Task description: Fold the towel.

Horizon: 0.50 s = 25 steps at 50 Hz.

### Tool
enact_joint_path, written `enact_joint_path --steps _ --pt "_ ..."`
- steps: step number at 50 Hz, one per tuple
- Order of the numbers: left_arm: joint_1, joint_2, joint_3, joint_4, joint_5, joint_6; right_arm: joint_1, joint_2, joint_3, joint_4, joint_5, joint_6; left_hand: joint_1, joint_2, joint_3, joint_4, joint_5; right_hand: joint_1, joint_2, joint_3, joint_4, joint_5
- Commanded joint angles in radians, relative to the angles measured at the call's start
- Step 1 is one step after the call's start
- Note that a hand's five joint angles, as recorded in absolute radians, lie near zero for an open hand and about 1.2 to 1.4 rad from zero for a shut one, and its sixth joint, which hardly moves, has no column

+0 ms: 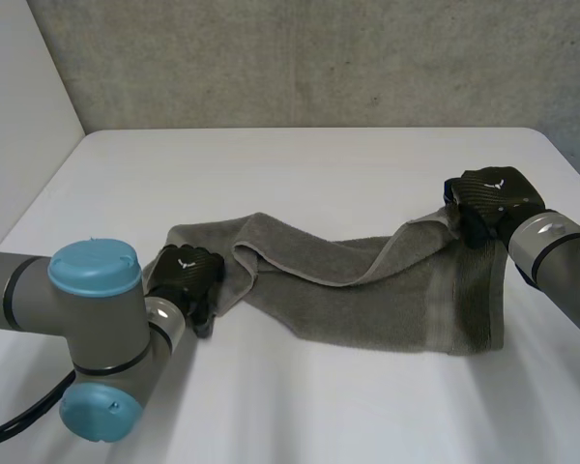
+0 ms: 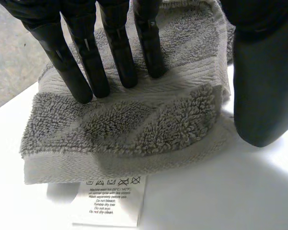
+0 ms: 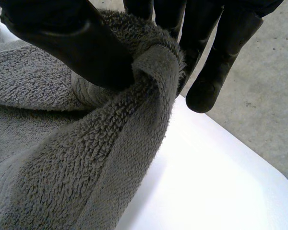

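Observation:
A grey towel (image 1: 367, 290) lies stretched and rumpled across the white table (image 1: 319, 164). My left hand (image 1: 186, 275) rests on its left end. There its straight fingers (image 2: 86, 52) press down on the folded terry end (image 2: 134, 124), and the thumb (image 2: 264, 86) stands on the table beside the towel's edge. A white care label (image 2: 110, 201) sticks out from under that end. My right hand (image 1: 488, 198) holds the towel's far right corner lifted off the table. That corner (image 3: 153, 67) is pinched between the thumb (image 3: 81, 43) and the fingers (image 3: 216, 72).
A grey wall runs behind the table's far edge, and a white panel stands at the left. The table's right edge is close to my right hand. Bare table lies in front of and behind the towel.

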Motion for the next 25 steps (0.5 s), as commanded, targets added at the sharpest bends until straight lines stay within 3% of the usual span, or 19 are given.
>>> enact_joint_path --steps 1,12,25 --pt "0.0 -0.02 0.015 -0.002 0.001 0.001 0.0 0.012 0.0 -0.001 0.0 0.0 0.057 0.057 0.056 0.057 -0.109 0.064 0.102 0.061 0.053 0.062" --pt "0.005 0.006 0.024 0.0 -0.003 0.001 0.0 0.015 -0.003 -0.001 0.0 0.0 0.363 0.362 0.361 0.362 0.197 0.064 0.102 0.061 0.053 0.062" --pt "0.029 0.03 0.042 0.006 -0.006 0.001 -0.011 0.014 -0.012 -0.001 0.0 0.0 0.416 0.415 0.414 0.416 0.25 0.064 0.102 0.061 0.053 0.062"
